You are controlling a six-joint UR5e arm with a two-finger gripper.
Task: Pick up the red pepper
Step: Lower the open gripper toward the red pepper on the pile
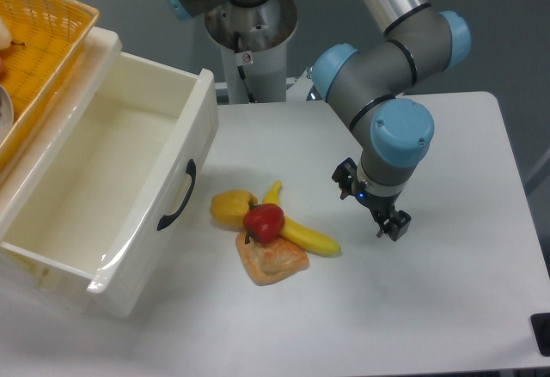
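The red pepper (264,221) lies near the middle of the white bench (447,308), somewhat toward the front edge, within a small cluster of toy foods. It rests partly on the orange-tan bread piece (273,261), which extends from under it toward the front edge. The yellow pepper (232,207) sits just beside the red pepper on the side of the bench's left edge, touching or nearly touching it. The banana (302,231) runs diagonally behind and past the red pepper toward the right edge, with its narrow tip pointing toward the rear edge. The pincer (371,207) hangs above the bench toward the right edge from the cluster, apart from every item. Its two dark fingers stand separated with nothing between them, so the pincer is open and holds nothing. The arm (387,59), grey with light blue joint caps, descends to the pincer from above the rear edge. A white drawer (129,188) with a dark handle (176,197) stands pulled out over the left edge of the bench, with its front panel near the yellow pepper. A yellow wicker basket (43,42) occupies the rear left corner, above and behind the drawer.
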